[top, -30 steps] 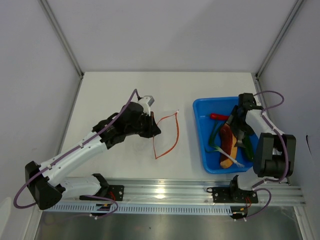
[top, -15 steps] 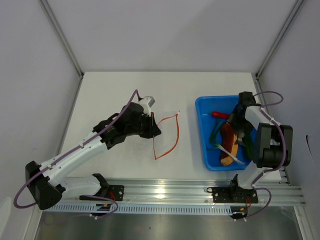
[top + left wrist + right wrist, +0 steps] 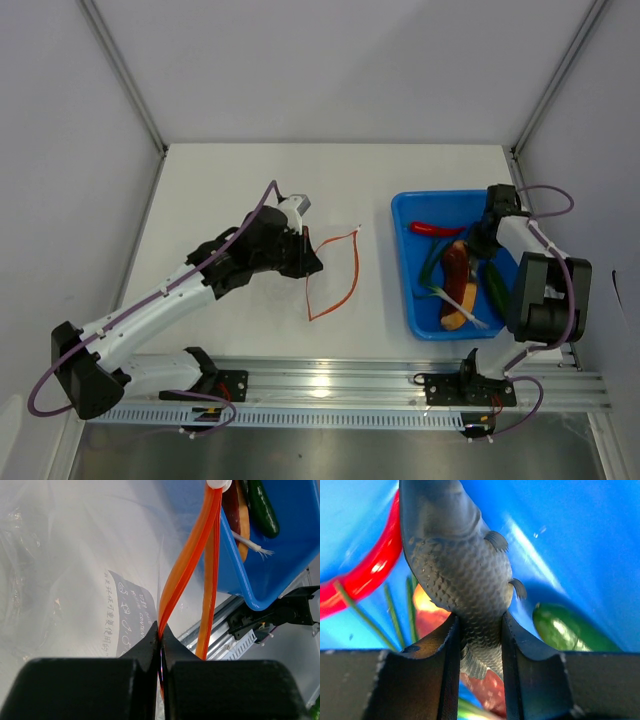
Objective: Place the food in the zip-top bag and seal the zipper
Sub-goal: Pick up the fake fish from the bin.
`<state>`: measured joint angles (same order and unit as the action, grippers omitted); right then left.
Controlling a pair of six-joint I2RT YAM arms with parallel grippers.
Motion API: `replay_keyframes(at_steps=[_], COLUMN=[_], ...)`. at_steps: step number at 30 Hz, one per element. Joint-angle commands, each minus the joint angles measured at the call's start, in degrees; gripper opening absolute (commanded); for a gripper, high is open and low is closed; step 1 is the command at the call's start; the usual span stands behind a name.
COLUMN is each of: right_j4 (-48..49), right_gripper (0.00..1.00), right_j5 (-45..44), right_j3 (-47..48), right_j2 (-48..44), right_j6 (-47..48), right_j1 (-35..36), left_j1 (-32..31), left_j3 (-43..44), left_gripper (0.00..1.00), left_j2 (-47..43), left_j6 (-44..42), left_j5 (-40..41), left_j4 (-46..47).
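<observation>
Currently the left gripper is pinched fully closed on the orange-red zipper strip of the crinkly clear plastic zip-top bag. The bag is held up over the white table, left of the blue plastic tray and apart from it. From above, the strip forms an open loop, so the mouth reads as open. The right gripper is down inside the tray, its fingers clamped on the narrow tail end of a dark grey scaled toy fish. Around it in the tray lie a red toy chili, a dark green toy cucumber, a dark red sausage in a yellow bun and thin green onion stalks. None of the food is in the bag yet. Handling judgement: the fish looks like light, rigid, textured moulded plastic. Held only at the tail, it could pivot or slip; a hold nearer mid-body would be steadier. The bag film looks limp and slippery, and the stiffer strip is the sensible place to hold it. The onion stalks look thin and flexible, probably awkward to pinch.
</observation>
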<state>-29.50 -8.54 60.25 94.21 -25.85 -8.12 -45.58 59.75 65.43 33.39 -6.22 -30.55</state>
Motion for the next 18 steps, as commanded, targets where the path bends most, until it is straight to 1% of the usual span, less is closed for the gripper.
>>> replay_keyframes(at_steps=[1,3,5,8,9,11,12,14,15,17,18], right_j4=[-2.04,-2.76,-4.24,-5.13,-5.48,-5.84,-5.49,-4.43,-4.17,-4.34,-3.82], right_gripper=[0.20,0.18,0.18,0.13,0.07,0.07,0.07,0.09,0.11,0.13,0.13], right_j5=[1.85,2.64,3.78,4.40,4.58,6.68,12.00,18.61,26.21,33.55,40.46], right_j3=[0.83,1.01,1.36,1.01,1.01,0.84,0.49,-0.39,-0.83,-0.75,-1.27], right_j2=[-5.35,-7.72,-9.21,-10.19,-10.63,-11.50,-13.51,-16.24,-17.47,-20.99,-22.48], right_j6=[0.27,0.71,1.32,2.29,2.47,2.99,2.91,2.38,1.68,0.28,-2.25], right_j1=[0.12,0.21,0.21,0.12,0.12,0.21,0.21,0.82,1.17,2.05,2.84], left_j1=[-0.30,-0.30,-0.30,-0.30,-0.30,-0.30,-0.30,-0.30,-0.30,-0.30,-0.30], left_j3=[0.19,0.28,0.37,0.46,0.37,0.28,0.54,0.81,1.16,1.51,1.69], left_gripper=[0.01,0.01,0.00,0.01,0.00,0.01,0.01,0.01,0.01,0.00,0.01], left_j2=[-1.27,-1.01,-1.09,-0.92,-0.92,-0.83,-0.83,-0.31,-0.13,0.31,0.40], left_j6=[-1.13,-1.13,-1.04,-0.95,-0.87,-0.78,-0.69,-0.52,-0.52,0.01,0.19], left_j5=[-0.55,-0.46,-0.46,-0.29,-0.20,-0.11,-0.11,-0.02,0.07,0.50,0.77], left_j4=[1.54,1.54,1.63,1.63,1.54,1.54,1.54,1.28,1.10,0.66,0.75])
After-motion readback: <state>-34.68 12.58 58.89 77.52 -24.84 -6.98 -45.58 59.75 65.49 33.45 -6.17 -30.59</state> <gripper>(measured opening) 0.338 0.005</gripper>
